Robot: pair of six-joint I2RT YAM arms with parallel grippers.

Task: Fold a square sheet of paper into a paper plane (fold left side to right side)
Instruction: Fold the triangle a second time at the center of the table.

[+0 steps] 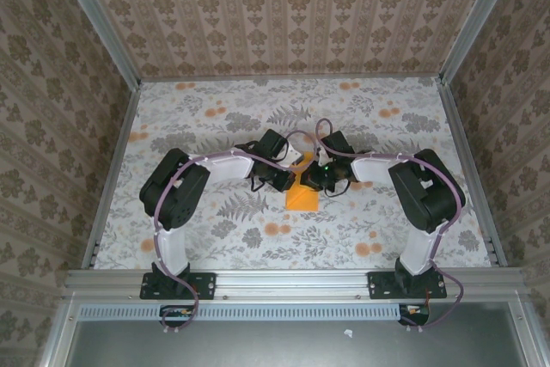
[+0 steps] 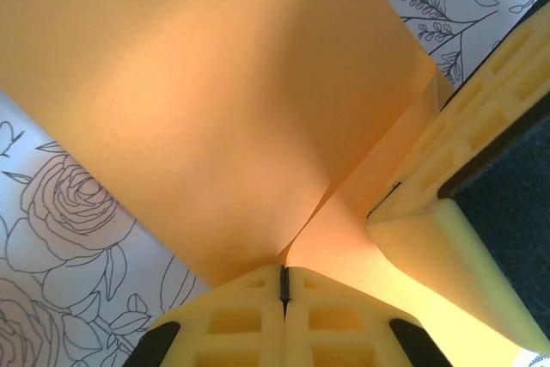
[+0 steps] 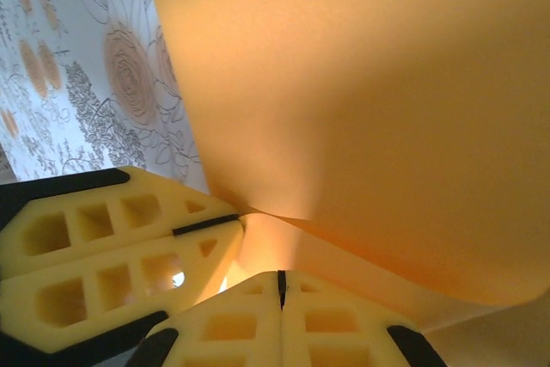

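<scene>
The square sheet of paper (image 1: 302, 198) is plain bright orange and lies mid-table on the flowered cloth, its far end raised between both grippers. In the left wrist view the sheet (image 2: 215, 100) curls over itself, and two layers run into the tip of my left gripper (image 2: 284, 274), which is shut on it. The right gripper's yellow fingers (image 2: 464, 143) press in from the right. In the right wrist view my right gripper (image 3: 281, 279) is shut on the sheet (image 3: 387, 109), with the left gripper's fingers (image 3: 120, 247) close beside. From above, the left gripper (image 1: 292, 180) and right gripper (image 1: 311, 181) almost touch.
A grey-white cloth with orange flower prints (image 1: 215, 118) covers the table. Patterned walls (image 1: 292, 15) close in the back and both sides. An aluminium rail (image 1: 292, 281) carrying both arm bases runs along the near edge.
</scene>
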